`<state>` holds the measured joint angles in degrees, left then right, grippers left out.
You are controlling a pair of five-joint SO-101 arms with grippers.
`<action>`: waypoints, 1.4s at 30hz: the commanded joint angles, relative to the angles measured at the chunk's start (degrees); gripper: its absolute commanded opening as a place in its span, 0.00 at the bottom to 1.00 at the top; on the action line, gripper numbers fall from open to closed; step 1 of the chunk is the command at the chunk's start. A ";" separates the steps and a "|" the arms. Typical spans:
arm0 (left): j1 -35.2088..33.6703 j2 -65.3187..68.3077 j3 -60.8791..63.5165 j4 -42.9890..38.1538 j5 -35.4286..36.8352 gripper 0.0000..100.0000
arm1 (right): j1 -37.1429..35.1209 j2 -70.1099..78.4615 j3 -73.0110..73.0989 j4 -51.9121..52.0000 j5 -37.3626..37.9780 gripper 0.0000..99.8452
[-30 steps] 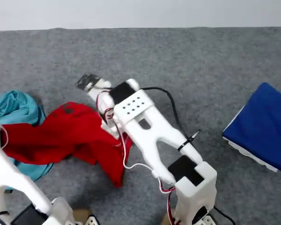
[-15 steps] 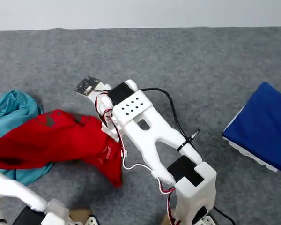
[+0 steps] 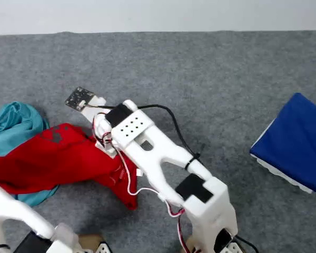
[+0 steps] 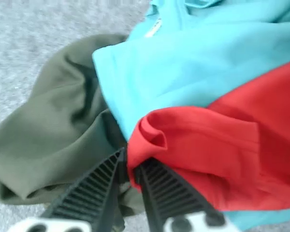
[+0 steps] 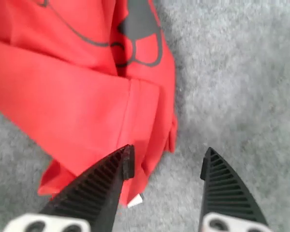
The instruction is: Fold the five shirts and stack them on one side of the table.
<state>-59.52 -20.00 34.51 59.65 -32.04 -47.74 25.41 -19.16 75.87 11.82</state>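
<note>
Where the red shirt (image 3: pixel 58 158) carries a dark graphic (image 5: pixel 137 24), no wording is legible. My left fingers (image 4: pixel 99 188) pinch its edge over the teal shirt (image 4: pixel 183 63) at the worktop's (image 3: pixel 210 68) left edge; my right fingers (image 5: pixel 99 186) stand partly open above it, empty.

A crumpled red shirt (image 3: pixel 58 158) sprawls over a bunched teal shirt (image 3: pixel 18 121) that touches an olive-green shirt (image 4: pixel 43 140). A folded blue shirt (image 3: pixel 297 139) lies well apart, perhaps atop a white shirt (image 3: pixel 275 169).
</note>
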 commanded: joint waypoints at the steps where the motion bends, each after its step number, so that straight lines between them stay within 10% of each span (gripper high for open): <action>1: 1.23 -1.93 -0.22 -1.14 -0.35 0.01 | -1.27 3.12 -9.14 -0.92 -0.88 0.23; 14: 1.32 -1.85 0.75 -1.49 -0.35 0.01 | -3.47 26.15 -35.87 7.60 -0.88 0.22; 19: 1.41 -1.85 0.84 -1.49 -0.35 0.01 | -1.27 29.93 -47.82 12.79 -0.44 0.01; 37: 10.37 -2.46 -3.65 8.09 -0.09 0.01 | 10.33 32.13 -66.02 26.77 -0.26 0.01; 42: 12.22 -2.46 -3.38 8.62 -0.09 0.01 | 10.77 31.69 -64.79 27.03 -3.69 0.19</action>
<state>-48.18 -20.18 33.19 67.65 -32.04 -38.33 59.16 -83.34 100.57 11.38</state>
